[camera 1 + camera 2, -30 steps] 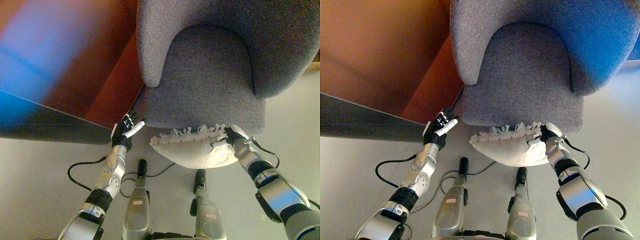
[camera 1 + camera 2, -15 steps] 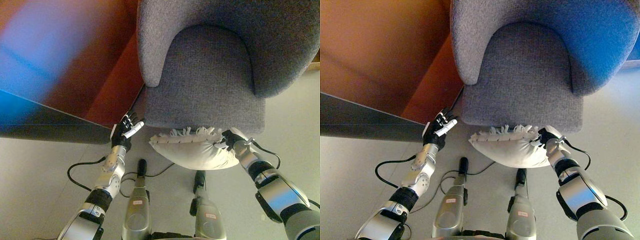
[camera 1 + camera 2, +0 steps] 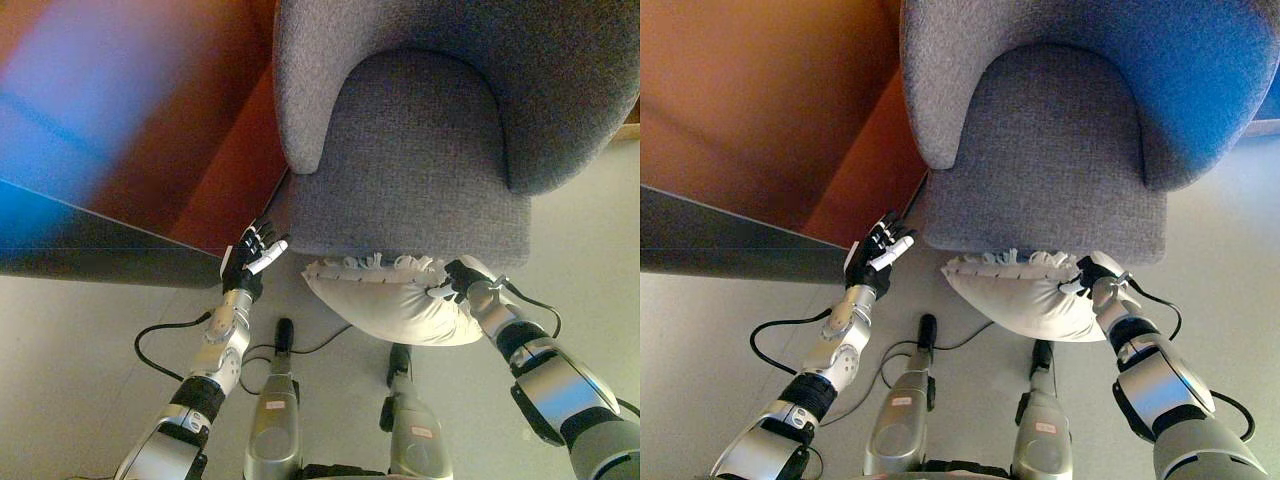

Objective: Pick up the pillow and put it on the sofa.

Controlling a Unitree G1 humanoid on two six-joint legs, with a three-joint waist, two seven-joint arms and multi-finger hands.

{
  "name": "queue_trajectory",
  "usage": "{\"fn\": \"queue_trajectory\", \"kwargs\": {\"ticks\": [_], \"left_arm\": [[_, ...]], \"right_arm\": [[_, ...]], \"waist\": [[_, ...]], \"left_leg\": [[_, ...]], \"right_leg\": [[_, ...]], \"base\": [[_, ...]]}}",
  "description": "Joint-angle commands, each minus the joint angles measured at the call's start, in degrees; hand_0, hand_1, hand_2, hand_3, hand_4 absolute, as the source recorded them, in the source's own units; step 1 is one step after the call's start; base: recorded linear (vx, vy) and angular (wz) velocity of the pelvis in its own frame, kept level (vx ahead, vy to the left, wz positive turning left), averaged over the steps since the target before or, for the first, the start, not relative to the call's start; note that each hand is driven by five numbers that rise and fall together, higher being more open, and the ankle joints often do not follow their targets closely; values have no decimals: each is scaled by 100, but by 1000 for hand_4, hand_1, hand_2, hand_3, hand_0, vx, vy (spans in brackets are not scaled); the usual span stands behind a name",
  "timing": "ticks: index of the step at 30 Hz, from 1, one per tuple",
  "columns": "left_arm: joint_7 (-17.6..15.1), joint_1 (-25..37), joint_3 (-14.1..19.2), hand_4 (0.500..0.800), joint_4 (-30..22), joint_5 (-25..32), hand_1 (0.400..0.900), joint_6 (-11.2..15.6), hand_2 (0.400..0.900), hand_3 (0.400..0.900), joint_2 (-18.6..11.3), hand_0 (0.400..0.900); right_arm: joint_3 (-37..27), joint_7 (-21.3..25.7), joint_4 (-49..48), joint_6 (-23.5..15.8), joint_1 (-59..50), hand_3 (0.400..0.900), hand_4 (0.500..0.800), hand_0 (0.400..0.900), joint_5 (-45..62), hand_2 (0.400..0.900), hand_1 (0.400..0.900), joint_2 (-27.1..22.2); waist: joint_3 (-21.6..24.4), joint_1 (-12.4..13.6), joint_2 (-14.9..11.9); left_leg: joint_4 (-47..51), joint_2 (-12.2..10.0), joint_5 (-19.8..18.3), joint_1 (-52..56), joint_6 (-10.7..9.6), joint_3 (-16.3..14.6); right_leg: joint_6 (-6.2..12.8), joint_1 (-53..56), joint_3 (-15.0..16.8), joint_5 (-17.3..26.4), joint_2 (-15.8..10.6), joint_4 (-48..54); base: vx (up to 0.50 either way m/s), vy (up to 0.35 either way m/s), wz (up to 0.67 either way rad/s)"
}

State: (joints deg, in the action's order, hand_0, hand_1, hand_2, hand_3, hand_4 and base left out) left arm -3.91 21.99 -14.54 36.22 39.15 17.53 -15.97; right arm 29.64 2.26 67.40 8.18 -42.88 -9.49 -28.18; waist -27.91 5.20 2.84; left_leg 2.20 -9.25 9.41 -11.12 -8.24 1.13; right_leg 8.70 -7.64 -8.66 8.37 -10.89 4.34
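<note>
Risk: pillow (image 3: 395, 298) is carried by 1 corner only, at the right robot hand (image 3: 462, 280). Most of its bulk hangs below the front edge of the sofa (image 3: 415, 170) seat, over the floor (image 3: 80, 350). If pushed forward at this height, I judge it could catch on the seat edge or twist out of the pinch. Its fringed top edge sits just at the seat front, not yet on the cushion. Needs lift before moving in.

Right robot hand: fingers curled tight on the pillow's right end, arm reaching in from lower right, wrist close to the seat front.

Left robot hand (image 3: 877, 254): raised left of the pillow, apart from it, fingers straight and spread, holding nothing, near the sofa's front left corner. No support on that side, so the pillow sags.
</note>
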Motion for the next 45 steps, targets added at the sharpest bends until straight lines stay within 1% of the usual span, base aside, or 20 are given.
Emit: {"fn": "queue_trajectory", "kwargs": {"ticks": [1,6,14,18,23,27,30,34,36,43,45], "left_arm": [[41,469,-138,800,-174,111,900,567,900,900,-224,900],[-12,375,-47,800,-92,97,900,487,900,900,-201,900],[-43,-101,127,800,27,-116,900,217,900,900,-121,900],[47,-412,255,800,68,-196,900,79,900,900,-104,900],[204,-924,415,800,-101,-309,900,-139,900,900,-121,900],[325,-1249,536,800,-146,-357,900,-295,900,900,-151,900],[373,-1366,605,800,-134,-370,900,-409,900,900,-184,900],[392,-1442,626,800,-112,-372,900,-492,900,900,-211,900],[430,-1480,649,800,-83,-387,900,-509,900,900,-216,900],[456,-1526,640,800,-39,-311,900,-570,900,900,-229,900],[451,-1531,622,800,-10,-297,900,-571,900,900,-224,900]], "right_arm": [[193,357,-267,-145,-580,400,500,400,-113,400,400,-582],[114,322,-620,-125,-383,400,500,400,-182,400,400,-646],[-31,-3,-1525,147,356,400,500,400,-386,400,400,-786],[-149,-265,-2103,388,779,400,500,400,-555,400,400,-885],[-473,-582,-2745,515,1375,400,500,400,-841,400,400,-1112],[-704,-858,-3076,506,1682,400,500,400,-1079,400,400,-1266],[-754,-1050,-3191,502,1665,400,500,400,-1225,400,400,-1394],[-760,-1233,-3336,569,1476,400,500,400,-1291,400,400,-1518],[-739,-1333,-3401,625,1297,400,500,400,-1311,400,400,-1587],[-613,-1578,-3445,642,656,400,500,400,-1163,400,400,-1815],[-567,-1639,-3406,577,457,400,500,400,-1170,400,400,-1917]], "waist": [[-68,125,-288],[111,100,-381],[711,66,-573],[1106,36,-656],[1546,39,-700],[1820,42,-716],[1961,49,-727],[2065,61,-741],[2118,69,-754],[2281,78,-789],[2335,82,-802]], "left_leg": [[-328,111,-554,2,177,116],[-289,94,-582,168,166,80],[-64,0,-584,739,134,-22],[0,-49,-586,1032,114,-81],[136,-95,-582,1394,107,-172],[177,-102,-626,1616,116,-218],[207,-118,-647,1724,116,-244],[215,-128,-660,1790,117,-271],[211,-134,-662,1809,115,-284],[207,-148,-642,1818,109,-316],[202,-152,-636,1813,104,-322]], "right_leg": [[303,-461,256,121,-568,-524],[321,-283,253,85,-554,-479],[350,291,181,7,-517,-329],[349,598,149,-27,-516,-268],[354,967,69,-54,-511,-167],[349,1183,15,-72,-508,-124],[356,1291,-26,-77,-513,-95],[356,1367,-65,-72,-522,-70],[355,1388,-67,-69,-526,-69],[347,1392,-63,-55,-526,-79],[346,1385,-65,-50,-524,-85]], "base": [[0,0,0],[8,-2,0],[106,-19,1],[177,-7,0],[193,7,-1],[162,18,1],[103,15,0],[49,11,-2],[27,10,-5],[6,13,-4],[-4,12,-3]]}}
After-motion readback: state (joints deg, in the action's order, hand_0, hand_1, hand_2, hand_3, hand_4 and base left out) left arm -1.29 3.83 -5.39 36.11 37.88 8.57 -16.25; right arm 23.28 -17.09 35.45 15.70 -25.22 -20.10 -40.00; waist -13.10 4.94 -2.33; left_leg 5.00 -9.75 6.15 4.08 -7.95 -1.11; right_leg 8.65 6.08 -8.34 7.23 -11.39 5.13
